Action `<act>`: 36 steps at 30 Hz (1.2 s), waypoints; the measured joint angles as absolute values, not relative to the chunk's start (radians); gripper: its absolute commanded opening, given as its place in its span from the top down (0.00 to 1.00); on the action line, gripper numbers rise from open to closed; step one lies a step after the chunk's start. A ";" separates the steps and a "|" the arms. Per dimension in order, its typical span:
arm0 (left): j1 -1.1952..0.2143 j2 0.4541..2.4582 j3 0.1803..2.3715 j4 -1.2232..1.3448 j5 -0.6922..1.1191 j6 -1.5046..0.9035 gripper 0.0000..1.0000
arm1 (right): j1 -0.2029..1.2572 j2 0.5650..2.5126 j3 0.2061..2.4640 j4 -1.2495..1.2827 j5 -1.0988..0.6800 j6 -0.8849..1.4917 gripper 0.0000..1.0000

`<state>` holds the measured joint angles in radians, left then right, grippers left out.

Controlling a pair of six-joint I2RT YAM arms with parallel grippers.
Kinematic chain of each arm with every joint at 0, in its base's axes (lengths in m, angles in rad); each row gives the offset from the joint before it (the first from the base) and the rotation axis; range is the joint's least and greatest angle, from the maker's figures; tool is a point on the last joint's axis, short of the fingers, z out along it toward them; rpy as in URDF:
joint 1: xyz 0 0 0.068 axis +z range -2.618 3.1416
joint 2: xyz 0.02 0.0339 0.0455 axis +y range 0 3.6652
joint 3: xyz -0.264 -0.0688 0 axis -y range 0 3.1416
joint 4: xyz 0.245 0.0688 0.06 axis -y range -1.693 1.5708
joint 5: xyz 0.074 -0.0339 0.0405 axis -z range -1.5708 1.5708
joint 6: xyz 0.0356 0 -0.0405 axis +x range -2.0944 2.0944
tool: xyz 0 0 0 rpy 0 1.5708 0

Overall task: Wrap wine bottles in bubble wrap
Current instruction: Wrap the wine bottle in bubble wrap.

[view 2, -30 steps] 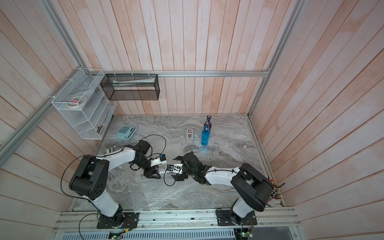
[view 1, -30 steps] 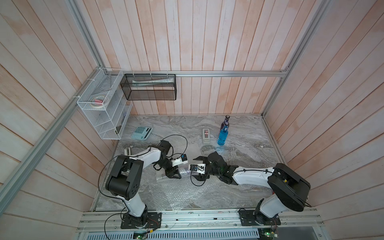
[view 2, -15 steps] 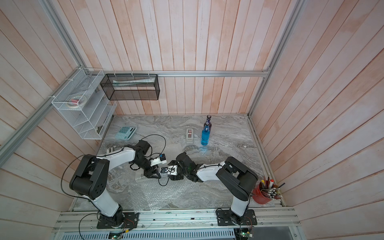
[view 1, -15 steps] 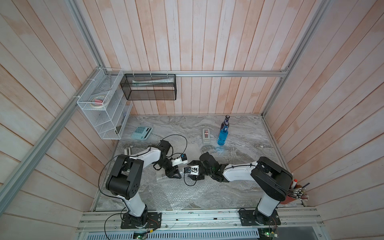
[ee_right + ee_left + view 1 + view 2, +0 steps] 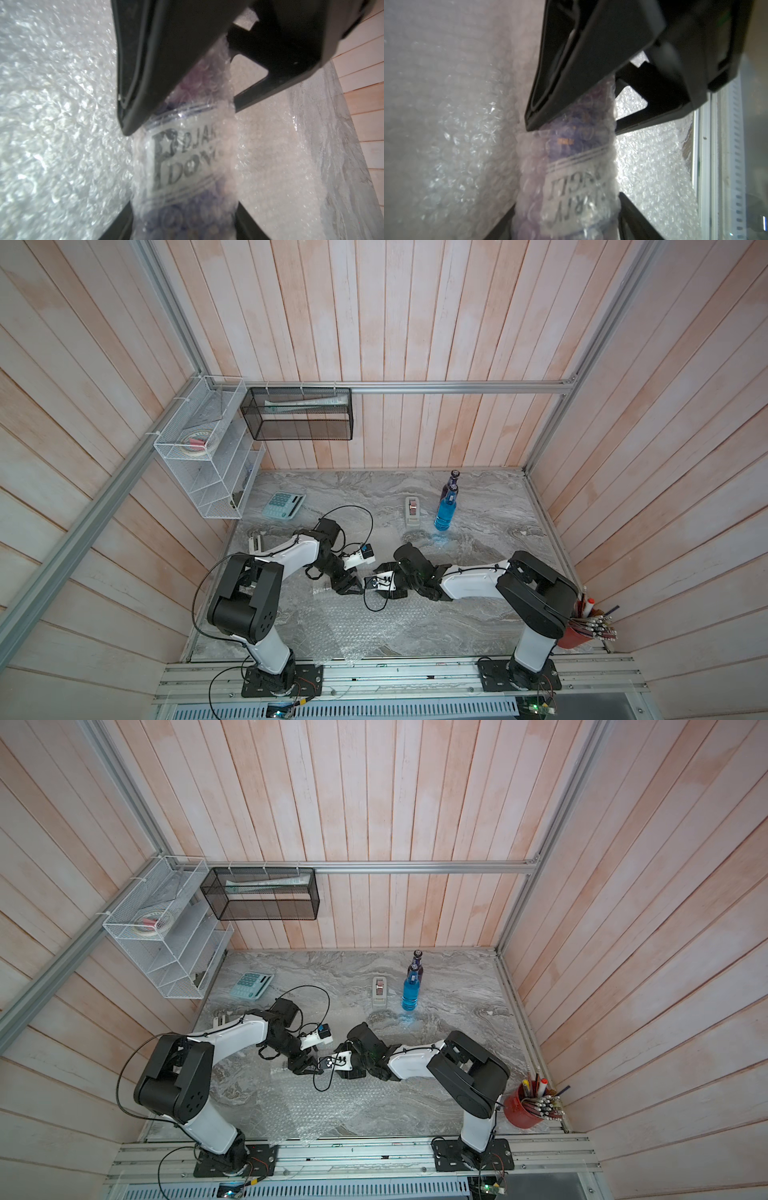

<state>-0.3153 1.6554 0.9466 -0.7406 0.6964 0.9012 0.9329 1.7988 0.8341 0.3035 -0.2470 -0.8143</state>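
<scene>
Left wrist view shows my left claw (image 5: 566, 200) straddling the slim white-labelled bottle of purple liquid (image 5: 571, 162), which is rolled in clear bubble wrap (image 5: 452, 128). My fingers lie along both its sides, but I cannot tell whether they squeeze it. My right claw (image 5: 185, 204) pinches the same wrapped bottle from the opposite end. In both top views the two claws meet near the middle of the grey marbled worktop (image 5: 490, 539), with the loose sheet spreading toward 6 o'clock. At 1 o'clock stand the bright blue bottle (image 5: 444, 512) and, just behind it, a dark purple bottle (image 5: 454, 480), both upright.
</scene>
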 measured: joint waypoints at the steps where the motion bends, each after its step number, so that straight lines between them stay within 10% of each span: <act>1: -0.315 1.639 0.946 -0.741 0.703 0.897 0.16 | 0.933 1.799 0.835 0.300 -0.247 -0.812 0.55; 3: -0.315 1.604 0.944 -0.741 0.707 0.891 0.00 | 0.933 1.799 0.842 0.287 -0.249 -0.800 0.57; 21: -0.307 1.042 0.642 -0.664 0.556 0.879 0.00 | 0.810 1.910 1.084 -0.058 -0.594 -0.580 0.59; 36: -0.422 1.079 0.491 -0.355 0.370 1.127 0.00 | 0.744 2.096 1.340 -0.314 -0.820 -0.515 0.60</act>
